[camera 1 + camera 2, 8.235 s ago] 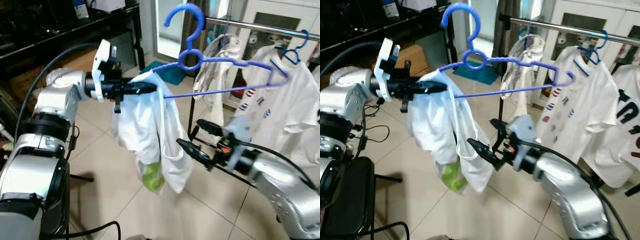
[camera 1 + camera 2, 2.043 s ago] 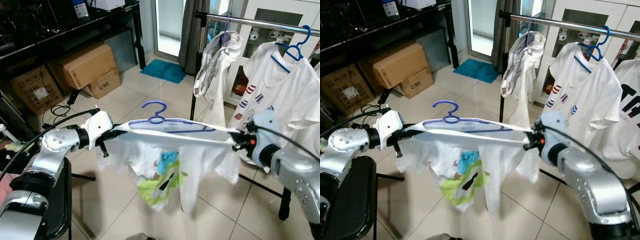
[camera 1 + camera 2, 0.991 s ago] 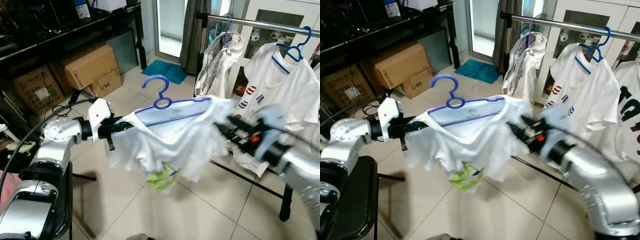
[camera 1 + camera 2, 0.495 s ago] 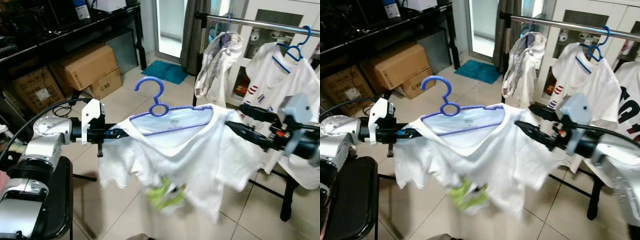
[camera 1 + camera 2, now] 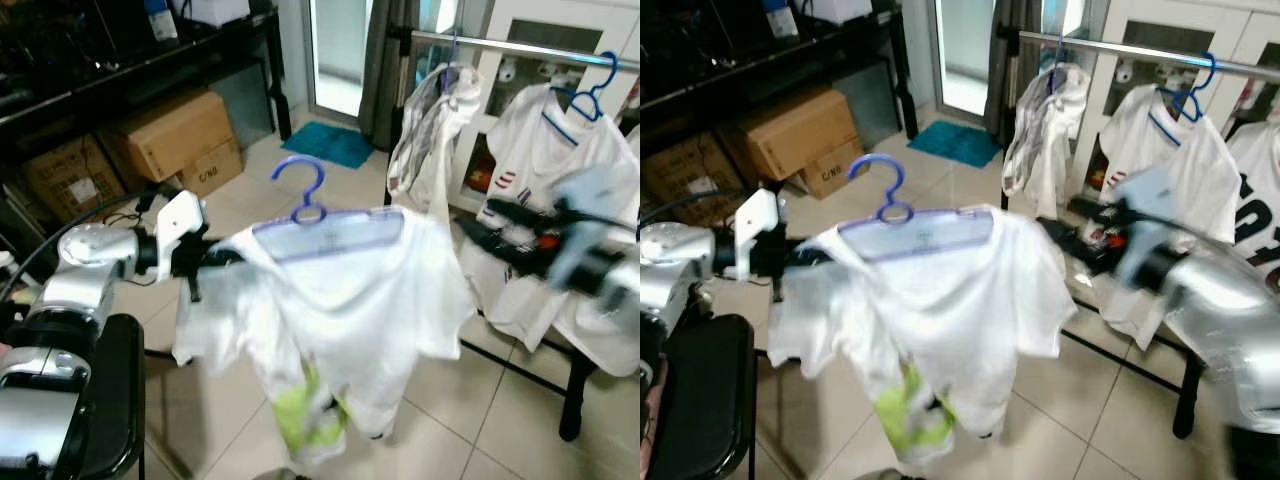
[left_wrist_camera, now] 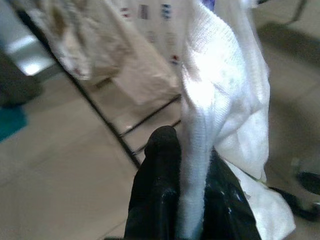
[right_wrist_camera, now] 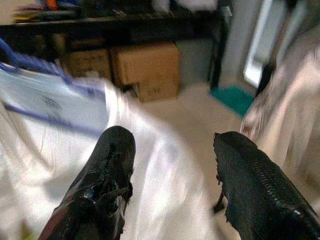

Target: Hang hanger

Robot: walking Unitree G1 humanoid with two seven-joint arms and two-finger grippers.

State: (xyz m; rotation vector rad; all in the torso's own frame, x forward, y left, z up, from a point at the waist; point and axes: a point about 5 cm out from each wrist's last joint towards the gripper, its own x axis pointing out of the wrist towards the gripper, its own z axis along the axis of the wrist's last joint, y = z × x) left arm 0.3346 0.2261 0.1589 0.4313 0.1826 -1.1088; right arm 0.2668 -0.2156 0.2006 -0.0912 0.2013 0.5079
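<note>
Legible text: "C/NO" on a cardboard box; large printed letters on a shirt on the rail.

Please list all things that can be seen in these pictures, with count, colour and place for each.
hanger: one, blue, in front of the robot, inside the shirt's neck.
white T-shirt: one, white with a green print low down, draped on that hanger.
clothes rail: one, silver metal bar, behind on the right.
hung garments: at least three, mostly white, on the rail; one on a blue hanger.
cardboard boxes: at least three, brown, under the black shelf on the left.
mat: one, teal, on the tiled floor by the doorway.
left gripper: one, black, shut on the shirt's left shoulder.
right gripper: one, black, open, apart from the shirt, on its right side.
</note>
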